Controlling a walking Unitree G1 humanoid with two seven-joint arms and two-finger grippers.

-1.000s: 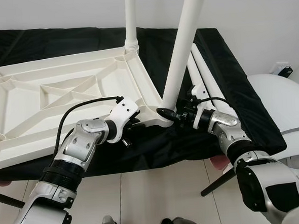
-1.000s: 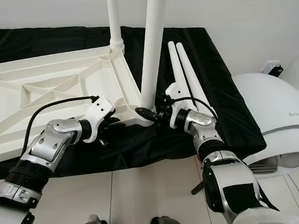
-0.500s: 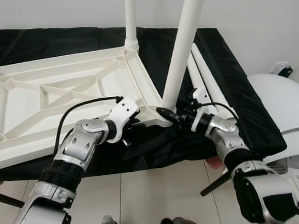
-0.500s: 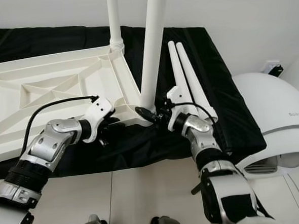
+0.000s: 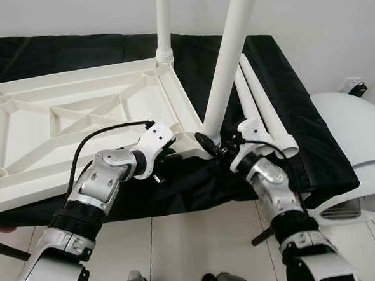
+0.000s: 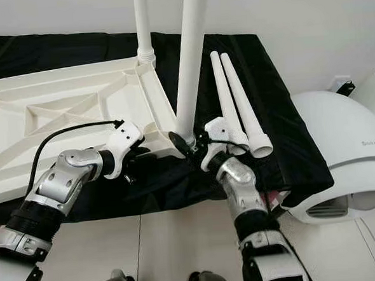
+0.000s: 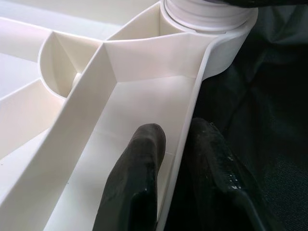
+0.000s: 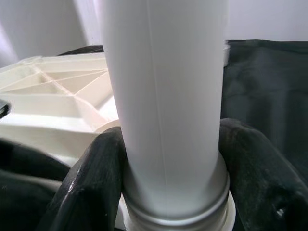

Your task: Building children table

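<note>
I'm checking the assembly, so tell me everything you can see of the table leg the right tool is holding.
The near leg is a smooth white tube, plastic by the look, standing slightly tilted in the corner socket of the upturned white tabletop. Its base has a ringed collar. The right tool clasps it just above the socket, one black finger on each side.

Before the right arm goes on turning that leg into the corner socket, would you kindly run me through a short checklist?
1. Right gripper closed around the near leg at its base: ok.
2. Left gripper pinching the tabletop rim to steady it: ok.
3. Leg seated in the corner socket: ok; thread depth: cannot tell.
4. Far leg standing in its socket: ok.
5. Two spare legs lying on the black cloth, close beside the right arm: not ok.
</note>
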